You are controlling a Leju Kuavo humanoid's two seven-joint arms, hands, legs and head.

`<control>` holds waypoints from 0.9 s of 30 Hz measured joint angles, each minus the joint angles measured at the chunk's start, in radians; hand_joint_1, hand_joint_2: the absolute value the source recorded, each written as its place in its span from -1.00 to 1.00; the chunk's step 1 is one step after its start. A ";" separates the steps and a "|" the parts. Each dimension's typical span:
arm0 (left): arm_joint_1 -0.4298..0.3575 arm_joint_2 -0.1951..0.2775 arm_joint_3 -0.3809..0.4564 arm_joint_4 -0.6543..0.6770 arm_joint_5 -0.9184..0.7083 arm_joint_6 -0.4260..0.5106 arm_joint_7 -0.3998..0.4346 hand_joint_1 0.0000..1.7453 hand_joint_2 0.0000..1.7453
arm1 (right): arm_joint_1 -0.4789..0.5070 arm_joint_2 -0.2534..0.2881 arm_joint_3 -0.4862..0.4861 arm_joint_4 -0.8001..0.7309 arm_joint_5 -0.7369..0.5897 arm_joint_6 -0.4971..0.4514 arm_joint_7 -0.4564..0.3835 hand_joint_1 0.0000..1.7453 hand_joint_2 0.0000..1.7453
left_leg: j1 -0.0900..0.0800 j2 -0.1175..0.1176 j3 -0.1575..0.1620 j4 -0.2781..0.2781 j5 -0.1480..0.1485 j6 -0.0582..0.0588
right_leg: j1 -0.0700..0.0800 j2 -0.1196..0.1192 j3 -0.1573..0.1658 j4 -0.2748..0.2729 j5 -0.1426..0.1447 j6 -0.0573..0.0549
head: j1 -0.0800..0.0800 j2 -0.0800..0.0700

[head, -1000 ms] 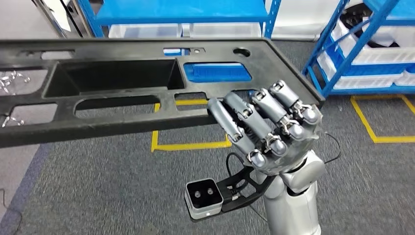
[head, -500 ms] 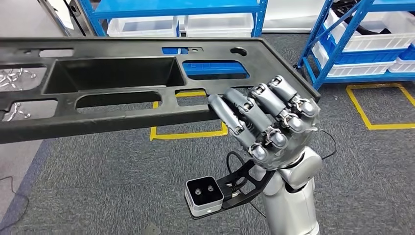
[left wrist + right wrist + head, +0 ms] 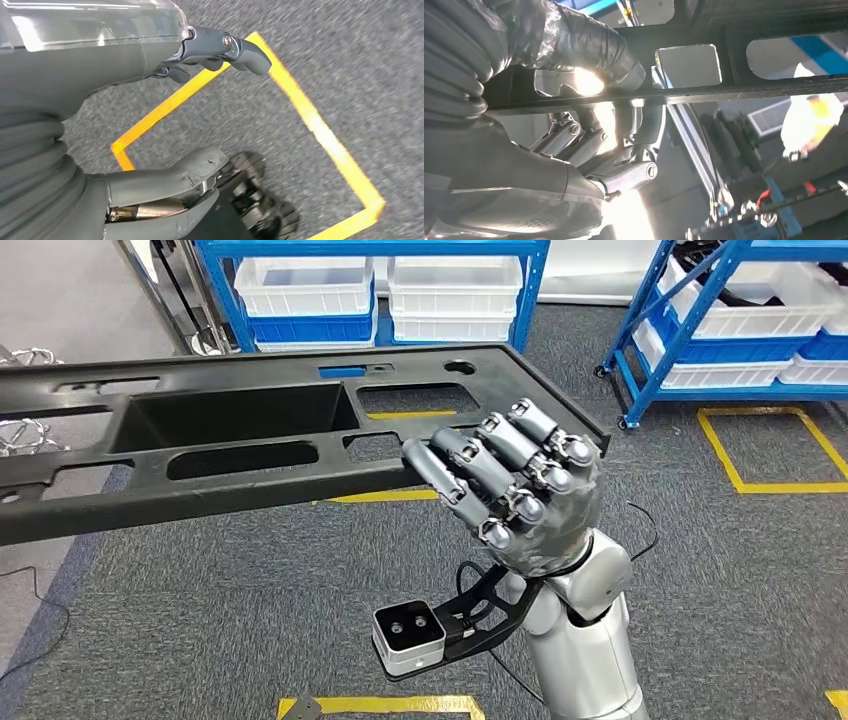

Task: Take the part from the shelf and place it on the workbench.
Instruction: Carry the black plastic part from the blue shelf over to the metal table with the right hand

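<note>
A long black plastic part (image 3: 200, 495) with a deep well and several cut-outs runs level from the left edge of the head view to well right of the middle. My right hand (image 3: 520, 490) grips its right end from below, fingers curled over the near rail. In the right wrist view the rail of the part (image 3: 734, 92) passes between the thumb and the fingers of my right hand (image 3: 589, 145). My left hand (image 3: 125, 65) hangs over grey carpet and yellow tape, fingers apart and holding nothing.
Blue shelving with white bins (image 3: 450, 285) stands straight ahead behind the part. A second blue rack (image 3: 700, 340) with bins is at the right. Yellow tape squares (image 3: 770, 455) mark the grey carpet. Shiny metal pieces (image 3: 20, 430) lie at the far left.
The whole view has shifted: the camera has moved and more of the shelving and its white bins has come into view. My right hand keeps its grip on the part.
</note>
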 joint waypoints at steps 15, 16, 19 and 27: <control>0.005 -0.001 0.000 0.000 0.008 0.007 -0.011 -1.00 1.00 | -0.005 -0.005 0.018 0.031 -0.038 0.000 0.000 1.00 1.00 | 0.012 -0.006 -0.147 0.337 -0.098 -0.062 | 0.007 -0.004 0.110 -0.267 0.078 -0.053 | -0.001 0.000; 0.005 -0.001 0.000 0.000 0.008 0.007 -0.012 -1.00 1.00 | -0.005 -0.005 0.019 0.032 -0.041 0.000 0.000 1.00 1.00 | 0.012 -0.006 -0.120 0.317 -0.066 -0.059 | 0.008 -0.003 0.098 -0.267 0.088 -0.052 | -0.001 0.000; 0.005 -0.001 0.000 0.000 0.009 0.008 -0.014 -1.00 1.00 | -0.005 -0.005 0.019 0.033 -0.042 0.000 0.000 1.00 1.00 | 0.008 -0.039 0.035 0.116 -0.062 -0.038 | 0.009 0.009 0.075 -0.265 0.113 -0.040 | -0.001 0.000; 0.008 0.000 0.000 0.000 0.006 0.009 -0.019 -1.00 1.00 | -0.003 -0.009 0.021 0.037 -0.048 0.000 0.000 1.00 1.00 | 0.003 0.003 0.076 -0.008 -0.057 0.003 | 0.004 0.015 -0.012 -0.095 0.023 -0.003 | 0.000 0.000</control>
